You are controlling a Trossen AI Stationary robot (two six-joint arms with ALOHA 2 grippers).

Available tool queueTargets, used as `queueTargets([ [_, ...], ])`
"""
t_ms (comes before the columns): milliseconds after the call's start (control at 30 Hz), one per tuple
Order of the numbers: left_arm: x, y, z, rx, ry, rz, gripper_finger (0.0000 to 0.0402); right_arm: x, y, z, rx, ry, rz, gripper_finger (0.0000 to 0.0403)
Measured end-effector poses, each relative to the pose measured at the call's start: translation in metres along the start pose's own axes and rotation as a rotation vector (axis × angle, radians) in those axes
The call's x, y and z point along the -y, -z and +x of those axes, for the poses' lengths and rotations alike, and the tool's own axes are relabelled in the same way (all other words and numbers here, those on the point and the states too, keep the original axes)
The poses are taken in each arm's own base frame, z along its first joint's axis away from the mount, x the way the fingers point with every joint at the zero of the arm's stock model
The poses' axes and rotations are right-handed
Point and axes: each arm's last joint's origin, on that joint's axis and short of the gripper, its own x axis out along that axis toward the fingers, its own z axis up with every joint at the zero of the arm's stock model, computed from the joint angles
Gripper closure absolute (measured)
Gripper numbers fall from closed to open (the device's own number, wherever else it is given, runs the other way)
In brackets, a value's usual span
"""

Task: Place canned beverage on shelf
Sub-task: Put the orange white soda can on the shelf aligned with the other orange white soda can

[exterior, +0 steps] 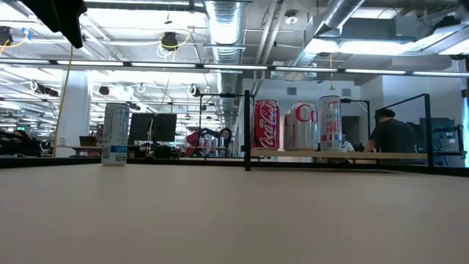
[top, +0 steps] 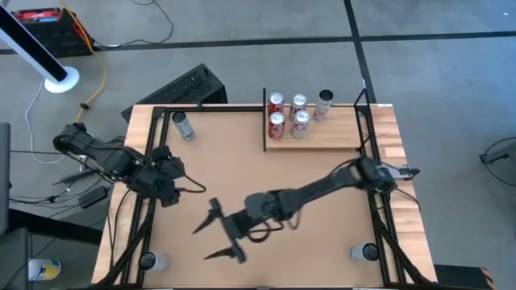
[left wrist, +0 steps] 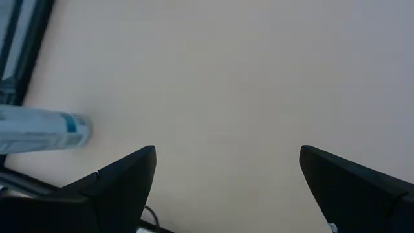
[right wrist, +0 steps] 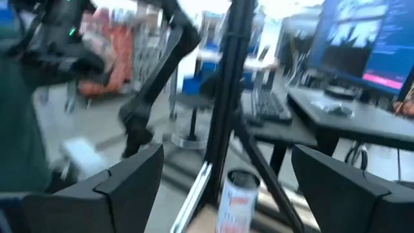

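Brown table (top: 322, 242). Loose can (top: 184, 126) stands upper left, well apart from shelf (top: 330, 137) at upper centre, five cans already there. Step: approach, nothing gripped. Left gripper (top: 189, 190) and right gripper (top: 216, 238) wide, empty; reach to can needed.

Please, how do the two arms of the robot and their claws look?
Both are dark, nearly black, jointed arms with thin black cables running along them. The left claw has two broad, wedge-shaped matte black fingers. The right claw has two slim pointed black fingers. No markings are visible.
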Motion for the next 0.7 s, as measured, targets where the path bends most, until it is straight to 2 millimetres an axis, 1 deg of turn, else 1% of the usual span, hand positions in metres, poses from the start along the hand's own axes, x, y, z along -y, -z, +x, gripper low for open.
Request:
queueTargets([
  [67, -0.007, 0.004, -0.005, 0.02, -0.015, -0.023, 0.0035, 0.006, 0.024, 0.015, 0.055, 0.016, 0.035, 0.004],
  [167, -0.015, 0.01, -0.012, 0.026, -0.026, -0.053, 0.0035, 0.013, 0.051, 0.037, 0.088, 0.03, 0.074, 0.004],
  [267, -0.022, 0.016, -0.017, 0.006, -0.006, -0.071, 0.0035, 0.02, 0.072, 0.058, 0.112, 0.038, 0.098, 0.004],
  [367, -0.025, 0.02, -0.021, -0.012, 0.039, -0.108, 0.0035, 0.022, 0.089, 0.074, 0.119, 0.044, 0.096, 0.004],
  [400, -0.026, 0.021, -0.022, -0.01, 0.05, -0.121, 0.0035, 0.021, 0.095, 0.075, 0.129, 0.053, 0.094, 0.004],
  [433, -0.026, 0.021, -0.022, -0.01, 0.054, -0.131, 0.0035, 0.021, 0.101, 0.072, 0.178, 0.076, 0.086, 0.004],
  [500, -0.027, 0.022, -0.023, -0.007, 0.056, -0.138, 0.0035, 0.022, 0.108, 0.07, 0.178, 0.103, 0.096, 0.004],
  [600, -0.027, 0.022, -0.023, -0.009, 0.063, -0.14, 0.0035, 0.028, 0.111, 0.07, 0.154, 0.124, 0.107, 0.004],
  [700, -0.021, 0.02, -0.022, -0.059, 0.162, -0.137, 0.0035, 0.031, 0.119, 0.07, 0.078, 0.13, 0.119, 0.004],
])
